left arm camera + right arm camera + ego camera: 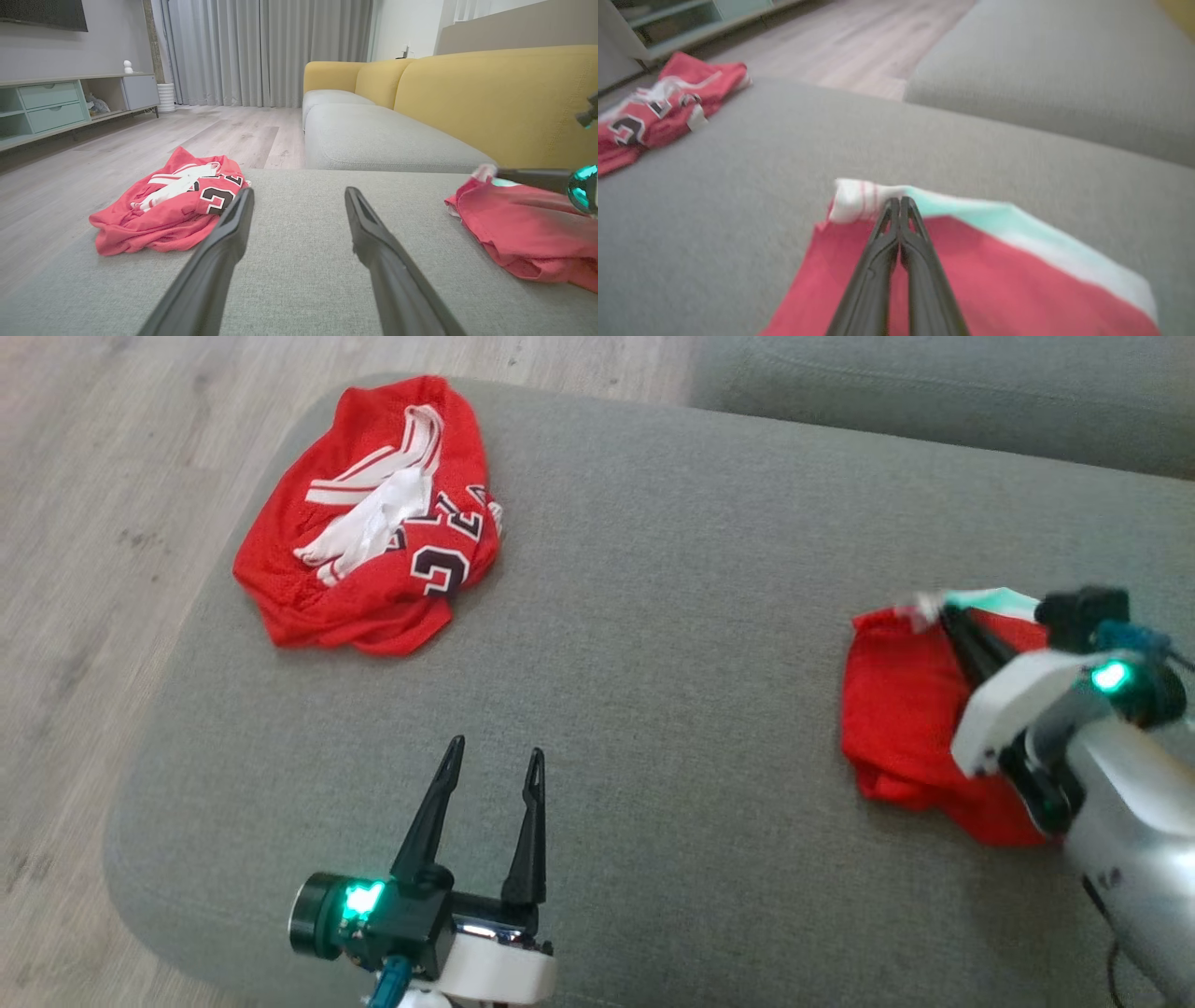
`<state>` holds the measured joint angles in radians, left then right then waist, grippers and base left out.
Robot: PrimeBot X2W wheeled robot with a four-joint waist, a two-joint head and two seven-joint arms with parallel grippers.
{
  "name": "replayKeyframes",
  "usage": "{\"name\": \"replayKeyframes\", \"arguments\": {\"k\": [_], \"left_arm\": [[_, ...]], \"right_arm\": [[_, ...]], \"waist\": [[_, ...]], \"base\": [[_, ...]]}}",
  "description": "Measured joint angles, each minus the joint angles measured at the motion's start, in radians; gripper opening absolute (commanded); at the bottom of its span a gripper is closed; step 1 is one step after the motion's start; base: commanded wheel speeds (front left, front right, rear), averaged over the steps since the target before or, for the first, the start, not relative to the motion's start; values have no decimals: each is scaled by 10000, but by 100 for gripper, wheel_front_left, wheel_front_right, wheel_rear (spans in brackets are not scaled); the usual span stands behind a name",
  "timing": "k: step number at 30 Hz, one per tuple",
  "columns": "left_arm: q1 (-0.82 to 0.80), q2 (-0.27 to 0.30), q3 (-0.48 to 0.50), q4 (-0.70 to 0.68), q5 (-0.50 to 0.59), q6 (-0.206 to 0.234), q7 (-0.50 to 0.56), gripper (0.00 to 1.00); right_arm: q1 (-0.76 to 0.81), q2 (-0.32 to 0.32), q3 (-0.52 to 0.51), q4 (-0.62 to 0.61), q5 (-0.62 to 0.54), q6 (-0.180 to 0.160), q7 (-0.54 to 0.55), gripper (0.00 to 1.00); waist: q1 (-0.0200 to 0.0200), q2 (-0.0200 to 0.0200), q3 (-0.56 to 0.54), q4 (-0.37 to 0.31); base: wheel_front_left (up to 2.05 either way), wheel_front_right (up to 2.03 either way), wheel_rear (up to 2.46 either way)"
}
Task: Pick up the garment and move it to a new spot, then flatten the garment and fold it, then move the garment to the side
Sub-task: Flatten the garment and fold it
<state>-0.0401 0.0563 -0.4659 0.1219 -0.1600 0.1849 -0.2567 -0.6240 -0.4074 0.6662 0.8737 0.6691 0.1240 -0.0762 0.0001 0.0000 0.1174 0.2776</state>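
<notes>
Item, grey sofa cushion (pixel 653 691): the broad surface beneath both grippers, over which we work. Item, red garment (pixel 901 728): folded into a compact bundle directly under the right gripper (pixel 900 201), with its pale white-and-teal trimmed edge at the fingertips. Item, numbered red jersey (pixel 373 523): bunched well ahead and to the left of the left gripper (pixel 497 747), apart from it. Step in hand, as we judge it: the end of a fold, with the pinched edge carried over and about to be let go. The next move calls for a release of the trimmed edge, leaving the garment in place on the cushion. Right gripper: jaws pressed together, pinching the trimmed edge of the red garment. Left gripper: jaws spread wide, holding nothing, hovering above bare cushion.
</notes>
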Motion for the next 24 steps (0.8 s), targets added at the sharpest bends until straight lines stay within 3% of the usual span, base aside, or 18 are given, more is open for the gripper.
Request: {"name": "replayKeyframes", "arguments": {"k": [6,7,8,9,14,17,24], "left_arm": [[-31,-6,29,46,0,104,0,100],[-31,-6,63,71,0,113,0,100],[-28,-6,113,113,0,140,0,100],[-25,-6,178,176,2,148,0,100],[208,10,709,470,15,96,0,100],[677,56,1087,694,23,-2,0,100],[988,81,1530,940,199,-107,0,100]], "right_arm": [[-678,539,104,-341,4,0,-1570,0],[-629,581,46,-422,19,0,-1655,29],[-544,593,-58,-502,13,0,-1680,90],[-388,596,-286,-658,10,0,-1714,100],[1547,713,-2393,-2477,-1131,0,-1747,100],[3969,1175,-4134,-3685,-2389,0,-1747,100],[6321,1916,-5693,-5221,-3891,0,-1747,100]], "waist": [[0,0,-20,14],[-1,0,-88,-26],[0,0,-165,-74],[0,0,-249,-132],[-1,0,-758,-617],[-2,0,-1156,-1155],[-2,0,-1795,-1802]], "base": [[0,0,0],[0,0,0],[0,0,0],[0,0,0],[0,0,0],[0,0,0],[0,0,0]]}}
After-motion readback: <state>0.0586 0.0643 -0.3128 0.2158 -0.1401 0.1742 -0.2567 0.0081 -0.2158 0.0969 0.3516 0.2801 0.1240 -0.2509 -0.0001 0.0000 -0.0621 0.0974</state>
